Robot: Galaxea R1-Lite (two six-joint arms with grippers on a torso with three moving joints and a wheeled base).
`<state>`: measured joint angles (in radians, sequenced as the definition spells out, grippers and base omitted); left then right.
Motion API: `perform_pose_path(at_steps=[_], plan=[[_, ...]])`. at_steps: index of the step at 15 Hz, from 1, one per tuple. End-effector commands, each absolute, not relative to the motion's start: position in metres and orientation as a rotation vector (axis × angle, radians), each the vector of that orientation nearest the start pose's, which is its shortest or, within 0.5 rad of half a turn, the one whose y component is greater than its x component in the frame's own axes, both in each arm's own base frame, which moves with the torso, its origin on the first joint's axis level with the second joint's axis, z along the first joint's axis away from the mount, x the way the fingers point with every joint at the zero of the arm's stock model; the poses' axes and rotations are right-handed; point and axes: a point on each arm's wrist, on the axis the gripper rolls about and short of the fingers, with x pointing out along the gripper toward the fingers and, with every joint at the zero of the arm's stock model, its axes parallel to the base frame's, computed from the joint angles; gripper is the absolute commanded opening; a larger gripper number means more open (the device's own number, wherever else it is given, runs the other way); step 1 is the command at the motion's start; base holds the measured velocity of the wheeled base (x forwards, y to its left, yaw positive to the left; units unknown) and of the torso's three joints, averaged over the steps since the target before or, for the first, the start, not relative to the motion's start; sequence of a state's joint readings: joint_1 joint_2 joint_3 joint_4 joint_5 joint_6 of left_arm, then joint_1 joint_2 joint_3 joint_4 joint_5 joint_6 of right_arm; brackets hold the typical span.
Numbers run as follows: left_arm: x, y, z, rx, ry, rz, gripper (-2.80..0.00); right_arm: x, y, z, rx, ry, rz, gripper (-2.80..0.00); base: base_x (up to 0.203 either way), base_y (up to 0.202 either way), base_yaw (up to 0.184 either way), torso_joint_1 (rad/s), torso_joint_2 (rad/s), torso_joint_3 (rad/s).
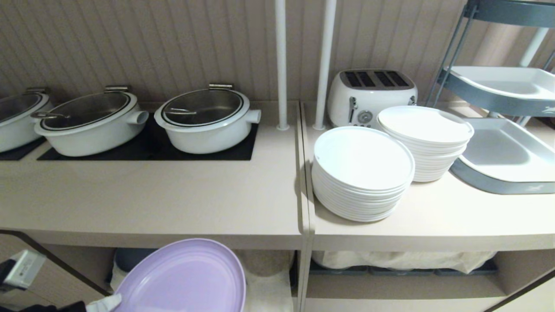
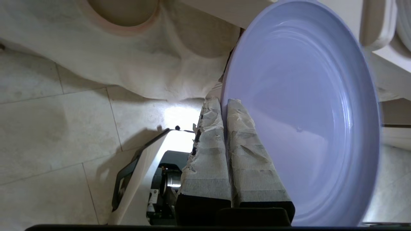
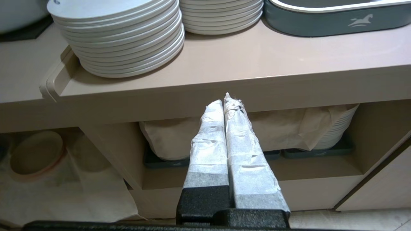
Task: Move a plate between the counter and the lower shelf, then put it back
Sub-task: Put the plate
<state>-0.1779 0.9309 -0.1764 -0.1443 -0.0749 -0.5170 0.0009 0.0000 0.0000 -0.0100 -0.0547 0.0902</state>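
Note:
The lavender plate [image 1: 186,277] hangs tilted in front of the lower shelf [image 1: 269,277], below the counter's [image 1: 151,199] front edge. My left gripper [image 1: 106,302] is at the picture's lower left corner, shut on the plate's near rim. In the left wrist view the taped fingers [image 2: 205,154] pinch the rim of the plate [image 2: 305,112], one on each face, with the left gripper [image 2: 223,102] tips over the shelf's wrinkled white cloth [image 2: 144,64]. My right gripper [image 3: 226,101] is shut and empty, parked low in front of the wider right-hand niche.
White lidded pots [image 1: 204,119] sit on black hob panels at the counter's back. Two stacks of white plates [image 1: 362,173], a white toaster [image 1: 370,95] and blue-grey trays [image 1: 507,160] fill the right-hand top. White poles [image 1: 282,65] stand between. A beige-pink plate [image 3: 35,157] lies on the shelf.

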Motion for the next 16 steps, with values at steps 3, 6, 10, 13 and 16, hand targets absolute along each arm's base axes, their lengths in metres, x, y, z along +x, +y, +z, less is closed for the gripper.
perform_pose_path(at_steps=[3, 6, 10, 13, 16], plan=[[0.0827, -0.0167, 0.1169, -0.473, 0.667, -0.085, -2.80, -0.0228, -0.0013, 0.0766, 0.091, -0.013, -0.053, -2.80, 0.002, 0.146, -0.002, 0.002, 0.00, 0.002], [0.0828, -0.0167, 0.1168, -0.473, 0.667, -0.085, -2.80, -0.0228, -0.0013, 0.0766, 0.091, -0.013, -0.053, -2.80, 0.000, 0.198, -0.001, 0.003, 0.00, 0.003], [0.0829, -0.0168, 0.1173, -0.473, 0.666, -0.088, -2.80, -0.0228, -0.0013, 0.0766, 0.091, -0.013, -0.054, -2.80, 0.000, 0.197, -0.001, 0.004, 0.00, 0.002], [0.0828, -0.0167, 0.1171, -0.473, 0.666, -0.085, -2.80, -0.0228, -0.0013, 0.0766, 0.091, -0.013, -0.053, -2.80, 0.000, 0.196, -0.002, -0.002, 0.00, 0.003], [0.0827, -0.0167, 0.1174, -0.473, 0.664, -0.086, -2.80, -0.0228, -0.0012, 0.0766, 0.091, -0.013, -0.053, -2.80, 0.000, 0.197, 0.000, 0.007, 0.00, 0.003]])
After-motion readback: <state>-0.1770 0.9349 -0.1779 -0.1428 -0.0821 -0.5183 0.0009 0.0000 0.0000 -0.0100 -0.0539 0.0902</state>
